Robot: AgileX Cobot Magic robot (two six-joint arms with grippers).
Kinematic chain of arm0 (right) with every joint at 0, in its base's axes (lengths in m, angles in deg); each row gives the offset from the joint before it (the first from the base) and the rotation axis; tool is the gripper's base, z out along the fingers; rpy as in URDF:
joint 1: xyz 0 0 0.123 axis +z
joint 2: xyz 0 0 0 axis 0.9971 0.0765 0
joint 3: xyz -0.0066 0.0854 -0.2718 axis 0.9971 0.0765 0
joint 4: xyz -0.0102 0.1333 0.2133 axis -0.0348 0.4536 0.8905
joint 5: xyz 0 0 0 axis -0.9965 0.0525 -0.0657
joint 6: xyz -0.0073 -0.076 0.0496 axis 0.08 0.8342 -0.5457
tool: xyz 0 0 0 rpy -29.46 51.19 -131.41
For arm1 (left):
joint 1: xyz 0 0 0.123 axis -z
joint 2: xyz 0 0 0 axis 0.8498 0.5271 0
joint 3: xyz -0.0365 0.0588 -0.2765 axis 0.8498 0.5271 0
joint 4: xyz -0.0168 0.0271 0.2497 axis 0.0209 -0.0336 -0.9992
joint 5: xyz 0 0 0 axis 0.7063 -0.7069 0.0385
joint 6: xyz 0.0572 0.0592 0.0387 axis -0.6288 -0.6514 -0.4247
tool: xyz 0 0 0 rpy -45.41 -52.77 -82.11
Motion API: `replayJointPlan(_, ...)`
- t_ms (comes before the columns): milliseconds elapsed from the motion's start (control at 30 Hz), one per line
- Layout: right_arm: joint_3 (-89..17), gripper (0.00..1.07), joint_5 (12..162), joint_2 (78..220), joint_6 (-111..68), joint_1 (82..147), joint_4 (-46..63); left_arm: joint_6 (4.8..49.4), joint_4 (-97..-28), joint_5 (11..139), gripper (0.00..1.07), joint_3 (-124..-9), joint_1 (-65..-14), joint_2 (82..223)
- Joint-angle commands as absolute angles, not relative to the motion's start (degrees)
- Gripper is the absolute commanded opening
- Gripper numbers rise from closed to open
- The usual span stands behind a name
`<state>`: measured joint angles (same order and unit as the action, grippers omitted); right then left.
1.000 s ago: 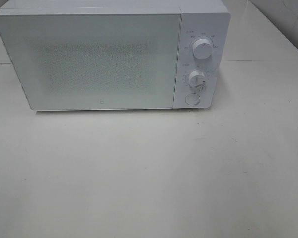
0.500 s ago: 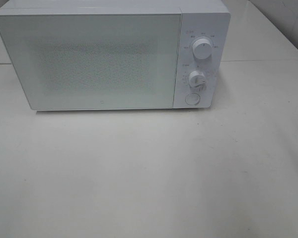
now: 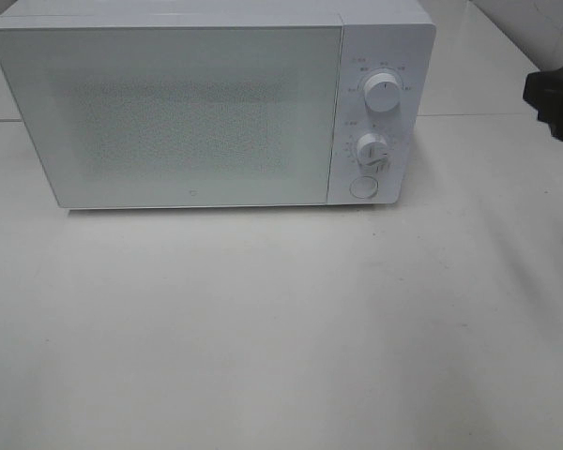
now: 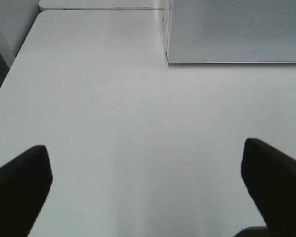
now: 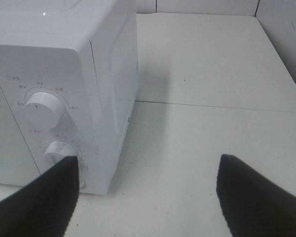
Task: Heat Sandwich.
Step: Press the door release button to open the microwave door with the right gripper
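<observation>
The sandwich is out of view in every frame. A white microwave (image 3: 169, 117) stands at the back of the white table with its door shut, so its inside is hidden. Its panel carries an upper knob (image 3: 383, 94), a lower knob (image 3: 372, 150) and a round button (image 3: 362, 187). My right gripper (image 5: 148, 197) is open and empty, to the right of the microwave's panel (image 5: 42, 108). A dark part of my right arm (image 3: 555, 98) shows at the right edge. My left gripper (image 4: 148, 187) is open and empty above bare table, left of the microwave's corner (image 4: 237, 29).
The white table (image 3: 281, 328) stretches in front of the microwave. A seam in the tabletop (image 5: 217, 106) runs behind the microwave's right side. The table's left edge (image 4: 10, 74) drops off to a dark floor.
A dark part of my right arm has come into the exterior view at its right edge, level with the microwave's knobs. The microwave has not moved.
</observation>
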<state>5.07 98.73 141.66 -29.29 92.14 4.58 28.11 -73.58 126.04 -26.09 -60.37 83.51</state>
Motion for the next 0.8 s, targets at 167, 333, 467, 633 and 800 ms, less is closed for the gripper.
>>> replayJointPlan(167, 10.6, 0.76, 117.2, 148.2, -29.0, 91.9, 5.2, 28.2, -73.1, 125.5, 1.00, -26.0, -60.5, 82.5)
replayJointPlan(333, 13.1, 0.76, 124.5, 153.8, -26.1, 93.1, 11.6, 28.2, -73.1, 125.5, 1.00, -26.0, -60.5, 82.5)
replayJointPlan(467, 14.8, 0.76, 130.9, 158.7, -19.7, 97.4, 17.8, 28.2, -73.1, 125.5, 1.00, -26.0, -60.5, 82.5)
replayJointPlan(633, 14.9, 0.76, 137.1, 164.1, -15.4, 104.2, 26.3, 28.2, -73.1, 125.5, 1.00, -26.0, -60.5, 82.5)
replayJointPlan(800, 14.8, 0.76, 143.7, 169.0, -12.2, 111.2, 34.9, 28.2, -73.1, 125.5, 1.00, -26.0, -60.5, 82.5)
